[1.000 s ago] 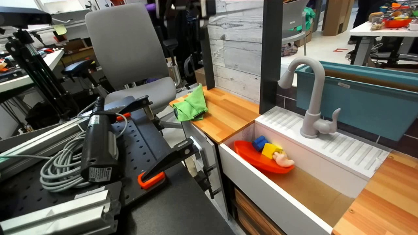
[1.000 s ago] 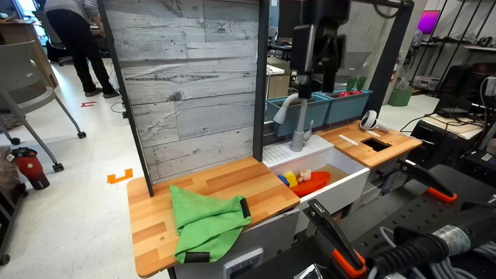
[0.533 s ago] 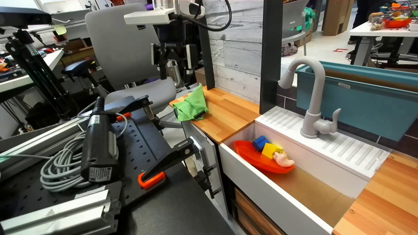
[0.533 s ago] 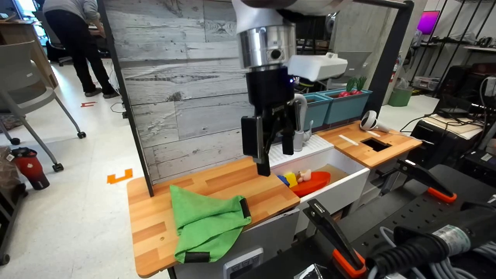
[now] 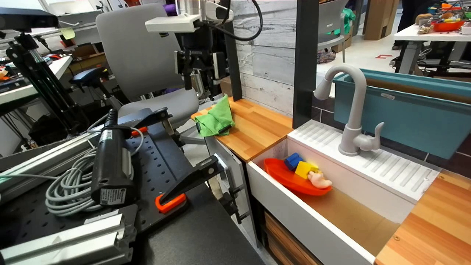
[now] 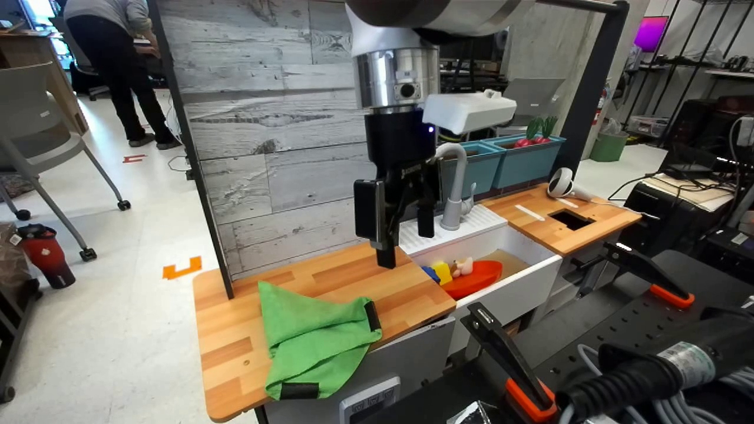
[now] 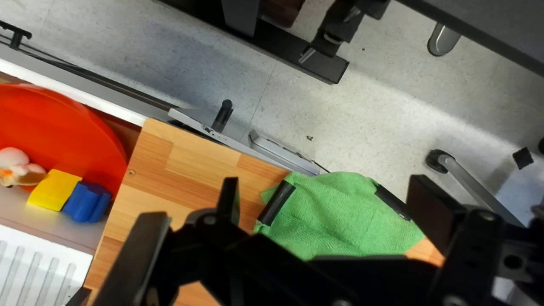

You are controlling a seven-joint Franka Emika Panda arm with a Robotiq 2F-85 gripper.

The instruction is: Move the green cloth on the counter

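Observation:
The green cloth [image 6: 315, 335] with black strips lies crumpled on the wooden counter [image 6: 412, 294], partly over its front edge. It also shows in an exterior view [image 5: 216, 119] and in the wrist view [image 7: 348, 212]. My gripper [image 6: 406, 244] hangs in the air above the counter, pointing down, apart from the cloth. It is also in an exterior view [image 5: 201, 85]. In the wrist view the jaws stand wide apart with nothing held, and the cloth shows below between the fingers [image 7: 431, 208]. The gripper body hides part of the cloth there.
A sink [image 5: 305, 221] beside the counter holds a red dish [image 5: 283, 180] with a blue piece, a yellow block and a pale toy. A grey faucet [image 5: 355, 110] stands behind it. A wood-patterned panel [image 6: 294, 118] rises behind the counter. Clamps [image 6: 506, 353] sit on the black table.
Over the last second my gripper has come down and to the left in an exterior view. The last half second shows a small shift. The cloth has not moved.

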